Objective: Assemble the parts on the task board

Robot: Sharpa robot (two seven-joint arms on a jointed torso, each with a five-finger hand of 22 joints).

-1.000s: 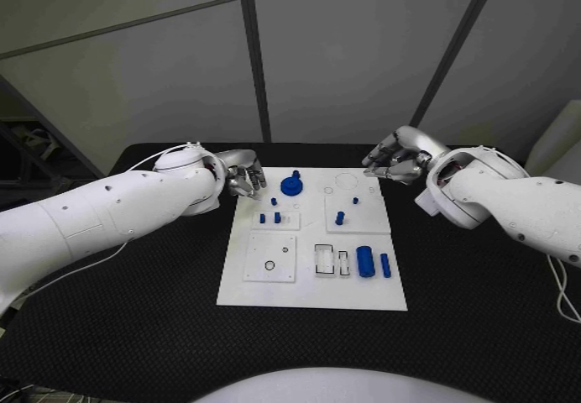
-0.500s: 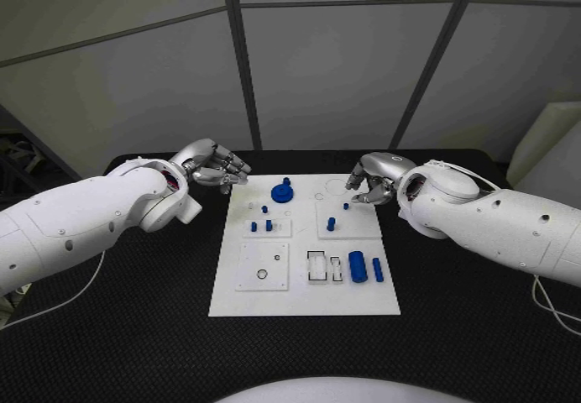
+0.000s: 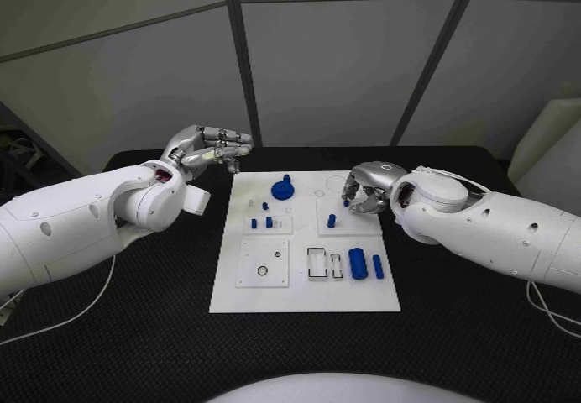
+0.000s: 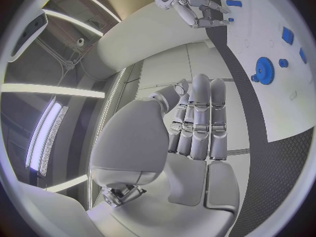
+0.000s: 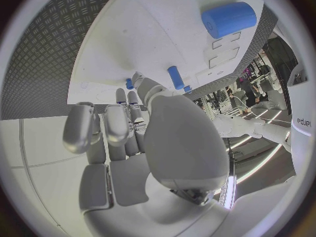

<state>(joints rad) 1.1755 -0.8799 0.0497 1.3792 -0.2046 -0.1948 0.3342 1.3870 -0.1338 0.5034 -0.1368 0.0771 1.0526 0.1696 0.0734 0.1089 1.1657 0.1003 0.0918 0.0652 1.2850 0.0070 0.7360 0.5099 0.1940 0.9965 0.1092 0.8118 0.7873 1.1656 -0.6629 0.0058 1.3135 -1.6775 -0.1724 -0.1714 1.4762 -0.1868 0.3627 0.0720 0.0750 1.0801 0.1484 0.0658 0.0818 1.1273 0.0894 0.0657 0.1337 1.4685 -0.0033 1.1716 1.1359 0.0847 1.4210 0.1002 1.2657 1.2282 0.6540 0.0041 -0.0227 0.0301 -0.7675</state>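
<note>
1. Task board [image 3: 306, 285] lies flat mid-worktop [image 3: 121, 336], with wide bare black margins left, right and on the robot's side; its far edge sits close to the worktop's back edge.
2. Left hand [image 3: 208, 149] hangs off the board's far-left corner, above the worktop's back edge, touching no part. Fingers lie straight and close together in the left wrist view, thumb tucked beside them, nothing held (reads empty and extended, not clenched).
3. Right hand [image 3: 364, 190] is over the board's far-right area, fingers curled downward near a small blue peg [image 3: 331, 222]. The fingertips appear to pinch nothing; they show close to the peg in the right wrist view, and the peg is still on the board.
4. Blue gear [image 3: 282, 188] sits at the board's far middle, between the hands, clear of both.
5. Two short blue pegs [image 3: 260, 223] stand left of centre.
6. Thick blue cylinder [image 3: 358, 261] and thin blue rod [image 3: 378, 267] lie side by side near the board's right edge, apart from either hand.
7. Parts under the right hand are partly covered; the black ring [image 3: 260, 271] is plain to see on the near-left plate.
</note>
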